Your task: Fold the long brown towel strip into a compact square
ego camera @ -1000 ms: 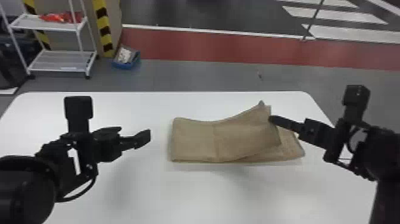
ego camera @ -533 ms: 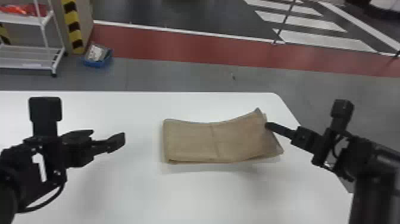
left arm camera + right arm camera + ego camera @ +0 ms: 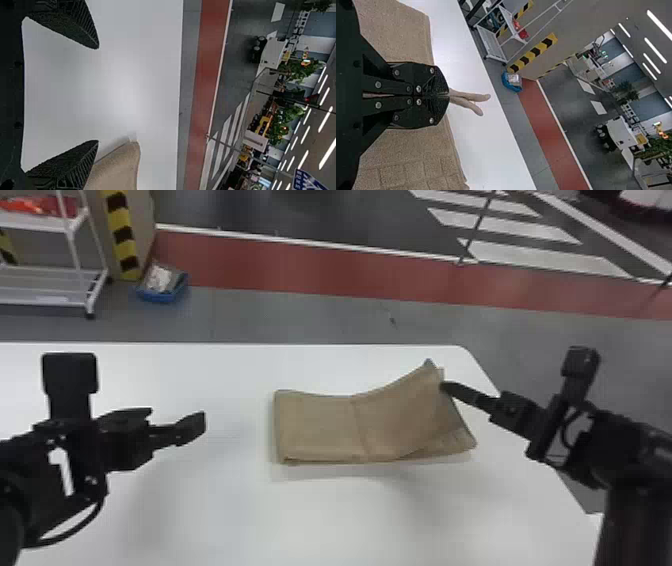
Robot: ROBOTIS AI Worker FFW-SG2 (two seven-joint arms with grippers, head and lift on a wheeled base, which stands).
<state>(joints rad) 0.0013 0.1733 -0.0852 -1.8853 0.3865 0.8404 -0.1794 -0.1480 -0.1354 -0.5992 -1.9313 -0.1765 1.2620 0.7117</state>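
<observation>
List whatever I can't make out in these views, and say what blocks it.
- Head view: how many layers lie inside the towel, hidden by its top layer.
- Right wrist view: the cloth pinched in the right pincer, covered by its fingers.
- Left wrist view: most of the towel, cut off by the bottom edge.
- Head view: the table's near side, cut off below.

Red floor band (image 3: 300,267); a white rack (image 3: 92,292); seemingly plants (image 3: 291,71) beyond.
</observation>
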